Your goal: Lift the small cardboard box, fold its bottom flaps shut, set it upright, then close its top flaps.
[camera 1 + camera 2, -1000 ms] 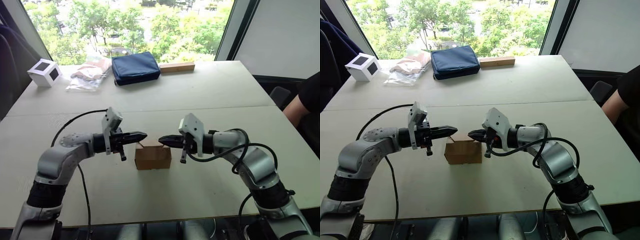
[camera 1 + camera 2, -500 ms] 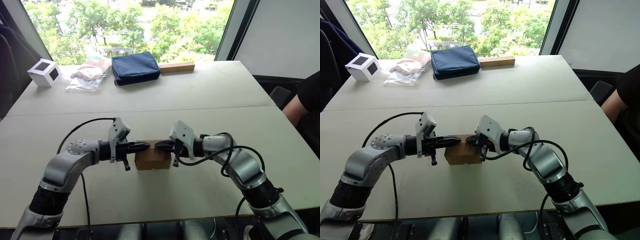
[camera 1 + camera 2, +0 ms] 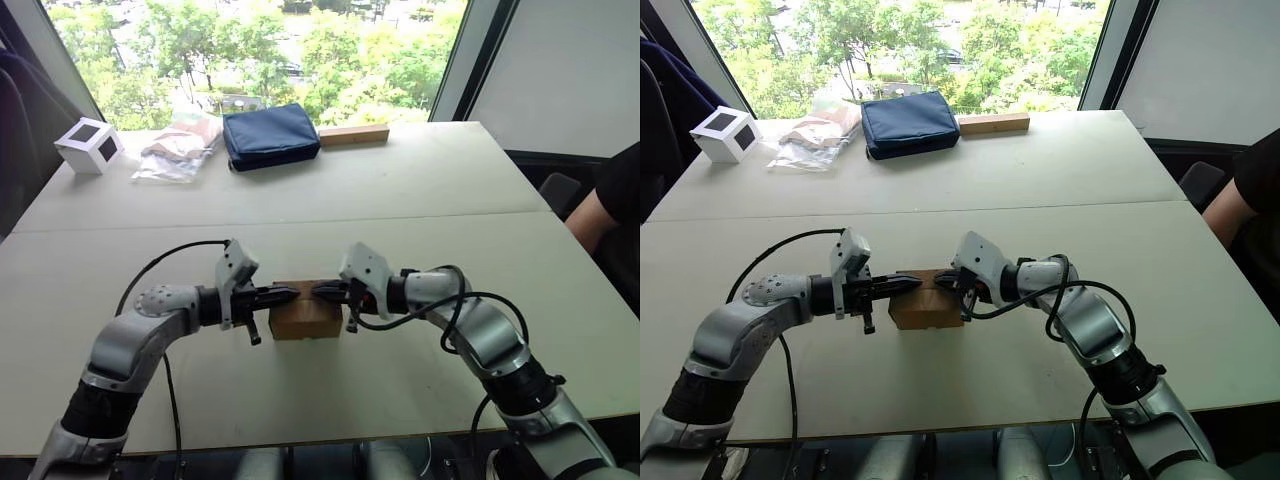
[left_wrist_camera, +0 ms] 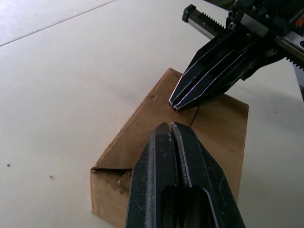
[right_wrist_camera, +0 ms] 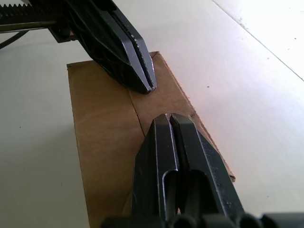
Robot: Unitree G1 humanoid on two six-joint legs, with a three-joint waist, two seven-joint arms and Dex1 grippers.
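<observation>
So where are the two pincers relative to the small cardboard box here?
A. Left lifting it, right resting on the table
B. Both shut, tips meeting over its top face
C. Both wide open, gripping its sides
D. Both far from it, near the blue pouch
B: the left pincer and right pincer are shut, tips nearly meeting above the seam on top of the small cardboard box.

My arms are silver-grey metal with black joint sections, and a loose black cable loops along each one back from the wrist. A pale grey camera block sits just behind each of my grippers. My left gripper (image 3: 292, 293) and right gripper (image 3: 318, 292) each end in two black tapered fingers, with a toothed black rail behind them.
</observation>
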